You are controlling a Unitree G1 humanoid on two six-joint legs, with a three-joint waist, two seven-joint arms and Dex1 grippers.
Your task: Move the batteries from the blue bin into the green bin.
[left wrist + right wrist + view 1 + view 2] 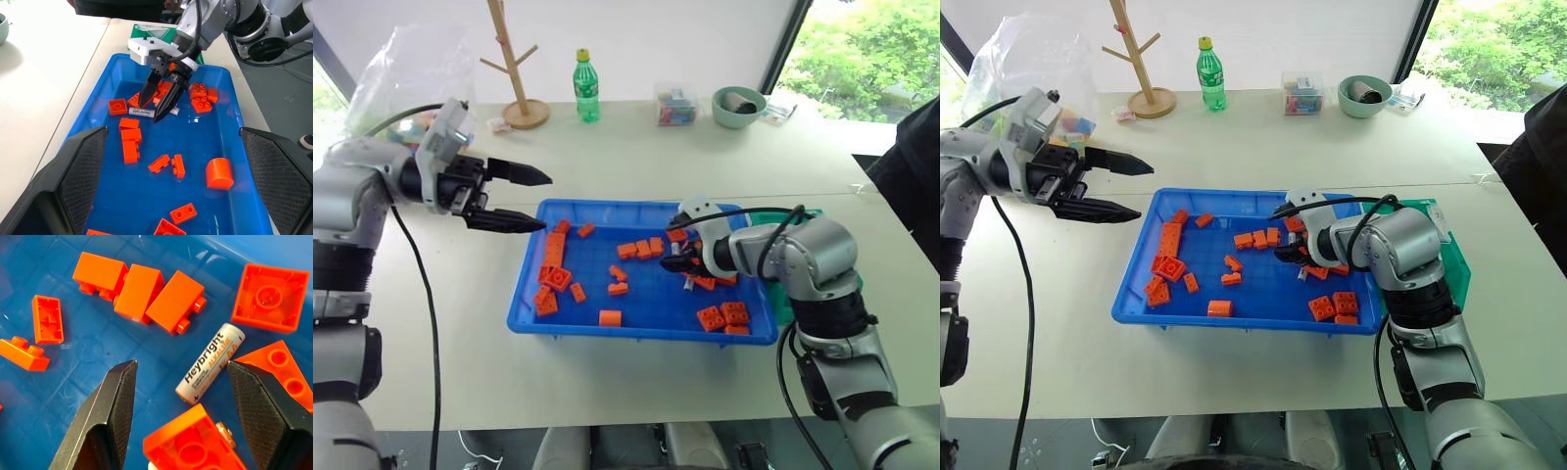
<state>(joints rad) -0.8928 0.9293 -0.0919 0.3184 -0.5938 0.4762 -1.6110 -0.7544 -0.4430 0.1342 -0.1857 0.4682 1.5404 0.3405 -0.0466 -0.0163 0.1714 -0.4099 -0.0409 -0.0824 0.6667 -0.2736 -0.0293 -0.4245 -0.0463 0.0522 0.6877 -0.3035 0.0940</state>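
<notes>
- On the pale table (636,166), the blue bin (636,331) sits square in front of me; the green bin (1457,262) is touching its far right side, mostly hidden behind my right arm.
- Blue bin holds a scatter of orange bricks (553,279) plus the batteries; the one I'm after is a white Heybright AA battery (210,363), lying flat on the bin floor.
- My right gripper (157,105) is down inside the bin, tips pointing at that battery, jaws open and holding nothing.
- My left gripper (521,201) hangs open over the table just left of the blue bin, holding nothing. I'd keep it parked there, out of the way.
- Battery lies between my fingertips (117,396) but nearer the right one, and slanted across the gap.
- Crowding: an orange brick (193,443) sits just beside its near end, a studded brick (281,377) beside its flank, and a second battery end (225,433) peeks from under the near brick.
- To do it well, I think: shift slightly to centre on the battery, roll the wrist so the pads close across its width, sink to the floor, then close slowly. Risk is pinching a brick too or rolling the cell away.
</notes>
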